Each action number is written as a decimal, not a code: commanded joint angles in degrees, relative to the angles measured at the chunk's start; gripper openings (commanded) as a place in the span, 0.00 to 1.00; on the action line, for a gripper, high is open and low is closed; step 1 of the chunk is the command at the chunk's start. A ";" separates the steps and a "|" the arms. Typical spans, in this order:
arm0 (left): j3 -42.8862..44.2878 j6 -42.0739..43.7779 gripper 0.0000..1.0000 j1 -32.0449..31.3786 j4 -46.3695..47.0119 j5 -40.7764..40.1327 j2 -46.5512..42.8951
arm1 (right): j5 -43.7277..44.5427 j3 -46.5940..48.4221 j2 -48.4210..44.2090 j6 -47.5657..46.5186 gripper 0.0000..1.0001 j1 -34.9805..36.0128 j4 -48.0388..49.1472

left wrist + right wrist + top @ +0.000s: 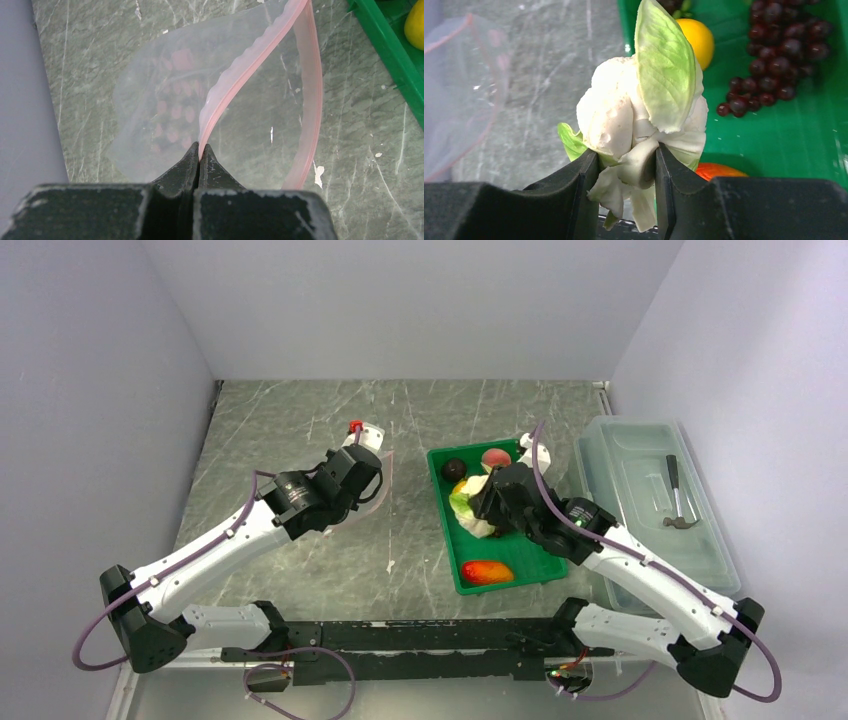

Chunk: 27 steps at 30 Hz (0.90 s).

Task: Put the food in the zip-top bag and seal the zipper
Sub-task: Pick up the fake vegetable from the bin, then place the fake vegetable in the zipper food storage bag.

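Nothing legible anywhere: no words, numbers or brand marks. The clear crinkly plastic zip-top bag (260, 120) carries a blurred pink printed patch (175, 107), too smeared to read.

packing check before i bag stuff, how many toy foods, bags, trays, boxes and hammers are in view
toy foods: 6 (cauliflower, lemon, grape bunch, red-orange fruit, dark round fruit, pinkish round fruit)
zip-top bag: 1
green tray: 1
clear lidded box: 1
hammer: 1
total: 10
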 commanded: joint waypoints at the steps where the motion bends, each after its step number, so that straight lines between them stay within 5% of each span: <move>1: -0.24 0.35 0.00 0.25 1.77 -0.20 -1.54 | -2.88 3.27 -0.57 -0.96 0.00 1.30 11.61; 27: -0.25 0.35 0.00 0.44 2.05 0.85 -2.13 | -9.45 -5.46 3.06 6.83 0.00 6.21 54.14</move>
